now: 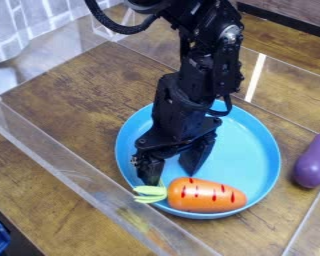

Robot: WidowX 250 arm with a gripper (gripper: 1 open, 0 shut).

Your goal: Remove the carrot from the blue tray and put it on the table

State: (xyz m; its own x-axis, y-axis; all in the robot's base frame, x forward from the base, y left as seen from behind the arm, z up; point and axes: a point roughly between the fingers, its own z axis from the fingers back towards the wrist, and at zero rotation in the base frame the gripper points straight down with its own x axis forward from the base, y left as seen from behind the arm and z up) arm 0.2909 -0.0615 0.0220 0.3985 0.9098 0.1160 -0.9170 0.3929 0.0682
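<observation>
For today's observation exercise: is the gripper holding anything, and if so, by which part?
Nothing is held. The gripper stands open over the round blue plastic tray, just behind the small orange toy carrot, which lies on the tray.

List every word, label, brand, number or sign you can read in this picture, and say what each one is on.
None: there is no readable text anywhere in the view.
The carrot bears only dark grooves, no lettering.
The blue tray, the purple toy and the table are plain.
The black arm and its gripper show no legible label or brand at this picture size.
</observation>
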